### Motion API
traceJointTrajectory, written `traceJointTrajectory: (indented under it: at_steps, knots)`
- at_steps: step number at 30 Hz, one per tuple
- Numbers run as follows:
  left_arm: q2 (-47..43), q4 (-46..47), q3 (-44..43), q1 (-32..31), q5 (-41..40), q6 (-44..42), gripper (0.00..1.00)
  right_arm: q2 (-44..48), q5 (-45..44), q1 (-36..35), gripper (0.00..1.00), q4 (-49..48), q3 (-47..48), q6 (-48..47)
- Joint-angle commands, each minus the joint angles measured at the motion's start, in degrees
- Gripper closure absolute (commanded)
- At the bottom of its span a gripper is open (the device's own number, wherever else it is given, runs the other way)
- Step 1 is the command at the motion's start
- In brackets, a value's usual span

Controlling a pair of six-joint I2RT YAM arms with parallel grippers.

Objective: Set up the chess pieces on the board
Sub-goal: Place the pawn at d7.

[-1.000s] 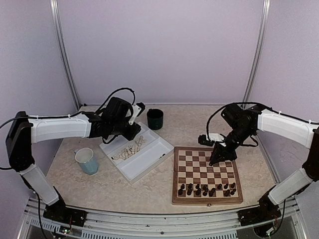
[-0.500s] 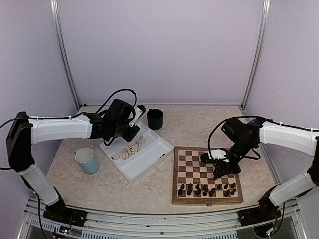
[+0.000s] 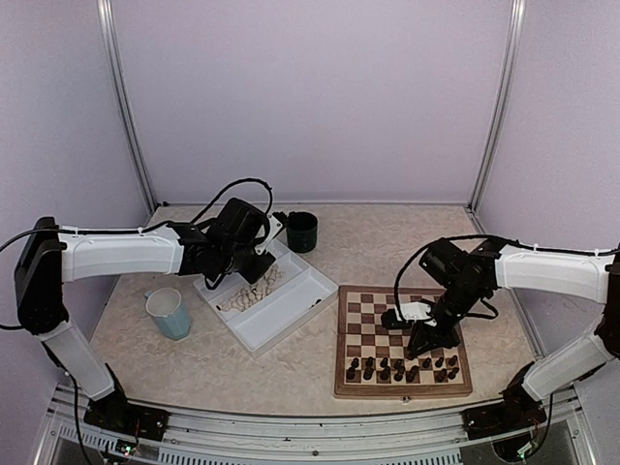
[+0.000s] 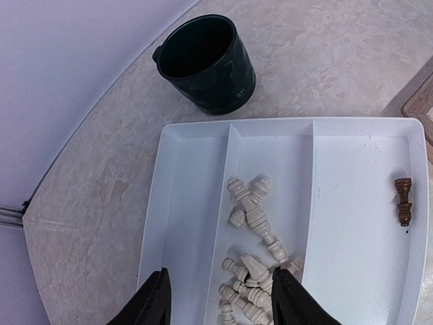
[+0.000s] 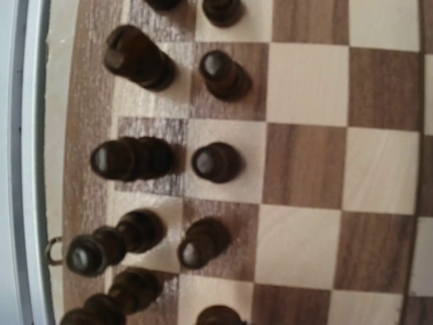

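Within the last second the right fingers (image 3: 418,345), closed, moved from the far half of the board (image 3: 339,341) to its near rows, where the dark pieces (image 3: 399,369) stood upright; this suggested another placement, though no held piece could be seen. The left fingers (image 4: 154,301), half open and empty, shifted over the pale pieces (image 4: 250,210). These lay on their sides in the tray (image 4: 183,169) left of the board, long axes pointing variously.

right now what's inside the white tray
In one compartment of the white tray pale chess pieces lie heaped; one dark piece lies alone in the next. The left gripper partly hides the heap.
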State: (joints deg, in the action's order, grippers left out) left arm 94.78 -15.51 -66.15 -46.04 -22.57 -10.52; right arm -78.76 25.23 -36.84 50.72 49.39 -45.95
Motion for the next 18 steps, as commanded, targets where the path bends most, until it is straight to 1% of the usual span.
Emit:
traceJointTrajectory:
  at_steps: [1, 18]
  knots:
    - [0.48, -0.64, -1.7, -0.88, -1.31, -0.29, 0.49, -1.48, -0.4, -1.03, 0.96, -0.96, -1.48, 0.81]
    - [0.88, -1.09, -1.87, -1.16, -1.87, -0.46, 0.49, -3.4, -1.21, -1.17, 0.95, -0.51, -2.0, 0.18]
